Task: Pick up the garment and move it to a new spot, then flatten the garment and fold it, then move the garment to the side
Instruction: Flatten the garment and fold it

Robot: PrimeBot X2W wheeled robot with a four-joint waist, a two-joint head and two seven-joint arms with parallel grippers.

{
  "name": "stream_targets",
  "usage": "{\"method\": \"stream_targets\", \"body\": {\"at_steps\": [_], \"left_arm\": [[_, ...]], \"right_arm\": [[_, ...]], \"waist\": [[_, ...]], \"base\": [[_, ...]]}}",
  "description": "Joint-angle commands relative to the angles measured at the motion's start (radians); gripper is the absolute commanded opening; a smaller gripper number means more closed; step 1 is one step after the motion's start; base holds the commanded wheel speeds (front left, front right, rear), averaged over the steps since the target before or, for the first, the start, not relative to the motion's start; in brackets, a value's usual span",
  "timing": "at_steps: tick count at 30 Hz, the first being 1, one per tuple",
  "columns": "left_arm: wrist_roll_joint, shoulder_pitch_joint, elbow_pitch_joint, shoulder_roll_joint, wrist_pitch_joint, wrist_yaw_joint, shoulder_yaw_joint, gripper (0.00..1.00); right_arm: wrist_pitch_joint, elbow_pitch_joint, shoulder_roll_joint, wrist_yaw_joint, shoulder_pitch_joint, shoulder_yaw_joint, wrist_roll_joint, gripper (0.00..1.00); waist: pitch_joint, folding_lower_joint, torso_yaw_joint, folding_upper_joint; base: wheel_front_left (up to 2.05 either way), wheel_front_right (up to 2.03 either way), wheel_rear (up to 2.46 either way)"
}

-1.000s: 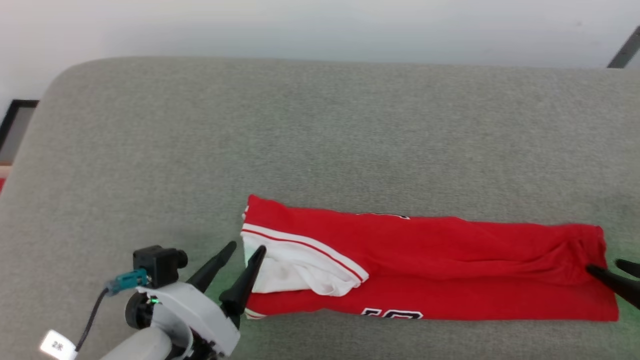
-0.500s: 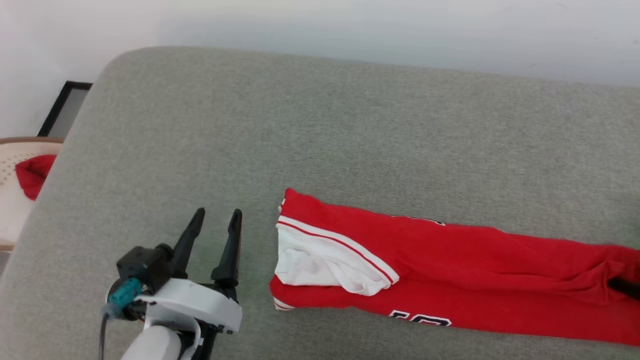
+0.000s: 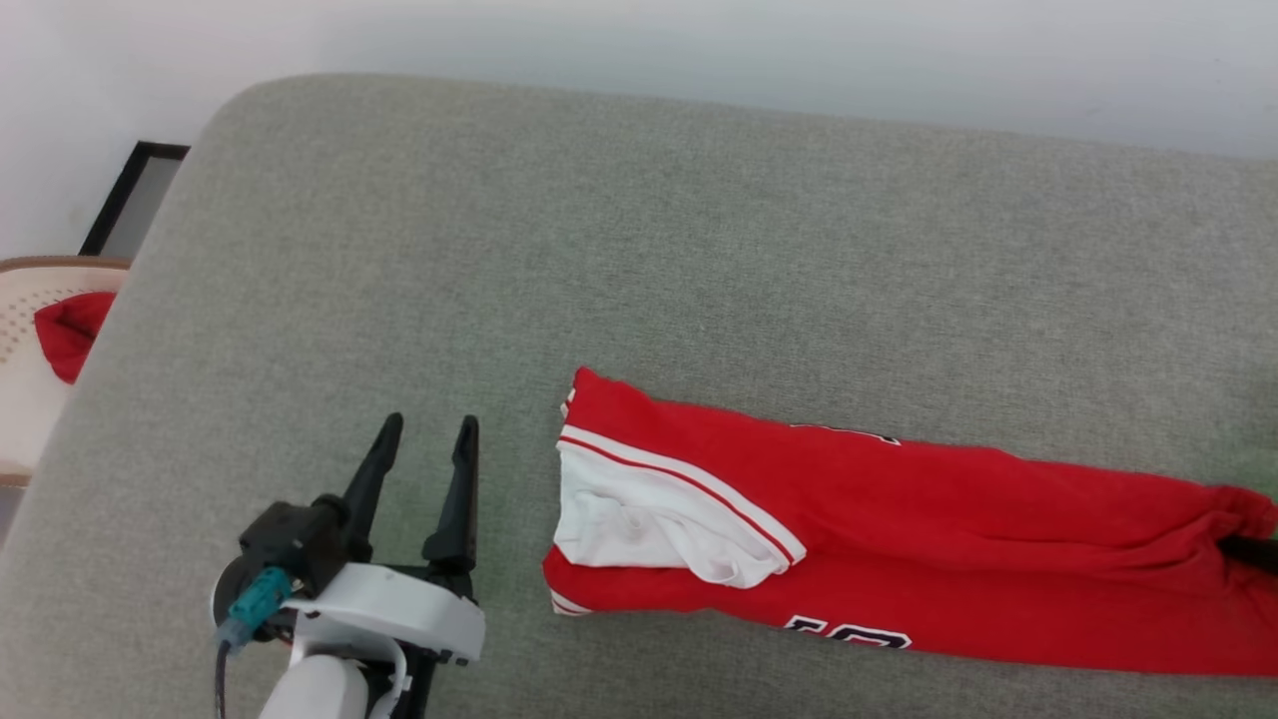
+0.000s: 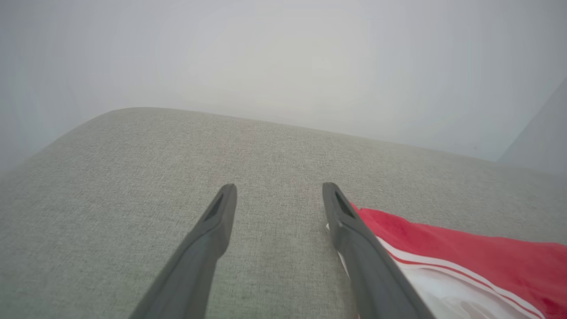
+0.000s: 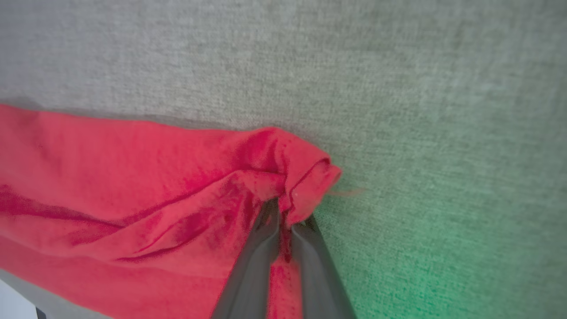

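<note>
Expect the red-and-white jersey T-shirt (image 3: 949, 519) to drape limp: right gripper (image 5: 285, 212) clamps its hem, so grab the sleeve end with your spread left gripper (image 3: 429, 424).

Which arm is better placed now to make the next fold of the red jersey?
Right, probably. The right gripper is shut on the hem end of the red jersey, while the left gripper stands open beside the sleeve end, apart from it.

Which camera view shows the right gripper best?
The right wrist view: the right gripper is close up, shut on a bunched red edge of the garment. In the head view, its dark tip pokes from the garment's right end. The left wrist view faces the garment's sleeve end.
</note>
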Motion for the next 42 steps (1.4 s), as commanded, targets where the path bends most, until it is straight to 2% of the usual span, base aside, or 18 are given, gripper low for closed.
{"method": "stream_targets", "body": {"at_steps": [1, 7, 15, 19, 24, 29, 35, 39, 42], "left_arm": [[0.015, 0.015, 0.006, -0.008, -0.004, -0.009, 0.016, 1.00], [0.049, 0.029, 0.014, -0.023, -0.004, -0.034, 0.065, 1.00], [0.109, 0.055, -0.004, -0.018, -0.004, -0.052, 0.109, 1.00], [0.132, 0.057, -0.020, -0.026, -0.004, -0.057, 0.123, 1.00], [0.143, 0.071, -0.026, -0.031, -0.004, -0.060, 0.137, 1.00], [0.128, 0.083, -0.015, -0.043, -0.004, -0.065, 0.143, 1.00], [0.118, 0.102, -0.005, -0.059, -0.004, -0.069, 0.146, 1.00], [0.116, 0.098, 0.006, -0.070, -0.004, -0.067, 0.131, 1.00], [0.105, 0.085, 0.009, -0.077, -0.004, -0.067, 0.113, 1.00]], "right_arm": [[-0.014, 0.000, 0.078, 0.001, 0.055, 0.020, 0.002, 0.00], [-0.092, 0.014, 0.036, -0.001, 0.054, -0.073, 0.021, 0.00], [-0.175, 0.040, -0.062, 0.000, 0.078, -0.196, 0.044, 0.00], [-0.200, 0.093, -0.132, 0.000, 0.117, -0.245, 0.047, 0.00], [-0.219, 0.147, -0.164, 0.000, 0.142, -0.283, 0.048, 0.00], [-0.228, 0.063, -0.135, 0.000, 0.164, -0.276, 0.016, 0.00], [-0.202, -0.214, -0.085, 0.000, 0.182, -0.247, -0.044, 0.00], [-0.145, -0.406, -0.006, 0.000, 0.183, -0.229, -0.066, 0.00], [-0.098, -0.500, 0.059, 0.000, 0.175, -0.213, -0.109, 0.00]], "waist": [[-0.003, 0.0000, -0.005, 0.0000], [-0.013, 0.0000, -0.034, 0.0000], [-0.017, 0.0000, -0.094, 0.0000], [-0.019, 0.0000, -0.110, 0.0000], [-0.027, 0.0000, -0.124, 0.0000], [-0.044, 0.0000, -0.129, 0.0000], [-0.061, 0.0000, -0.129, 0.0000], [-0.067, 0.0000, -0.113, 0.0000], [-0.067, 0.0000, -0.091, 0.0000]], "base": [[0.00, 0.00, 0.00], [0.00, 0.00, 0.00], [0.00, 0.00, 0.00], [0.00, 0.00, 0.00], [0.00, 0.00, 0.00], [0.00, 0.00, 0.00], [0.00, 0.00, 0.00], [0.00, 0.00, 0.00], [0.00, 0.00, 0.00]]}}
